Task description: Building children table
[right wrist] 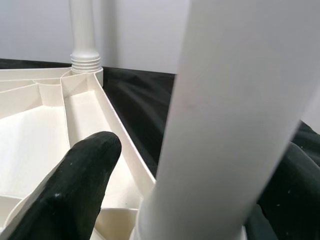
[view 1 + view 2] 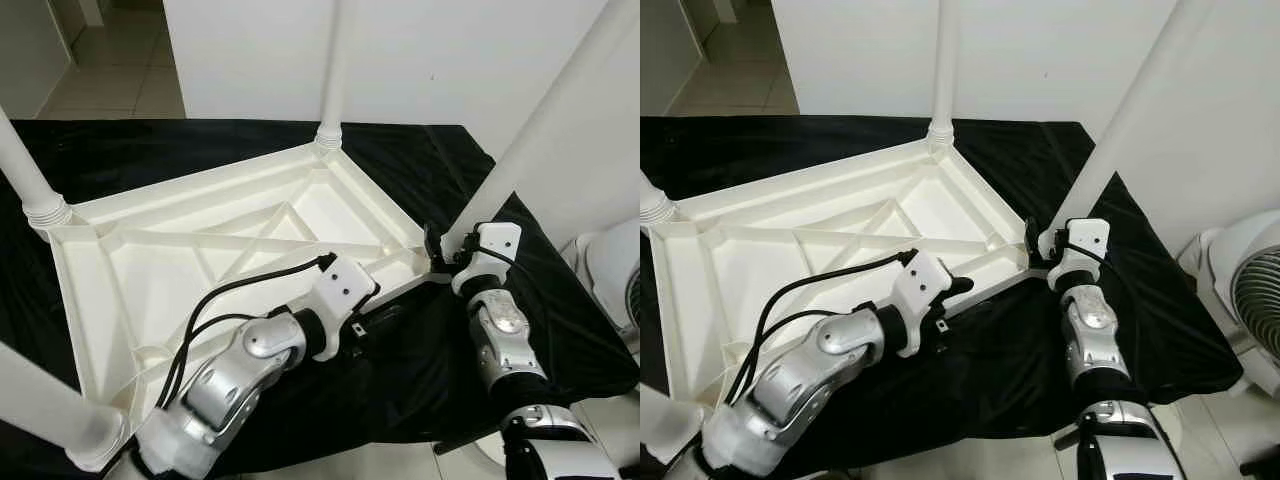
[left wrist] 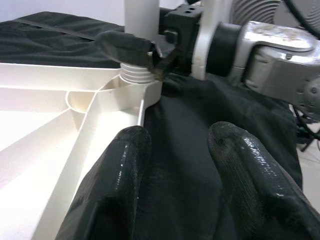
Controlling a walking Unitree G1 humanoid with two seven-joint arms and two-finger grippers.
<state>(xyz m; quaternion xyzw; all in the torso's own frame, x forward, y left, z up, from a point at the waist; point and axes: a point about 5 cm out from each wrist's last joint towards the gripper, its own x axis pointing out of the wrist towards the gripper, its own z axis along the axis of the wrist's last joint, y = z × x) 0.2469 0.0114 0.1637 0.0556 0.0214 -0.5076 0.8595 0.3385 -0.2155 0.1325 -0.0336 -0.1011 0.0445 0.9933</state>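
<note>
Table top (image 2: pixel 200 260) lies upside down on a black cloth (image 2: pixel 420 340), ribbed underside up, with four white legs standing in its corner sockets. Right gripper (image 2: pixel 1045 243) has its two fingers either side of the near-right leg (image 2: pixel 530 130), low down just above the threaded collar — fingers wrapped round it, looks clamped. Left gripper (image 3: pixel 180 165) hangs over the cloth just beside the table top's near edge, fingers spread apart, holding nothing.

Handling, my read: hollow moulded plastic, so light and stiff, but smooth — the leg can slip in the rubber fingers when twisted. Long leg means leverage on the socket; grip low near the collar, as now, not high up. Table top is light enough to skid on the cloth, so the left gripper is best pressing down on the rim or a rib near that corner. Don't squeeze the thin ribs hard — they could crack.
</note>
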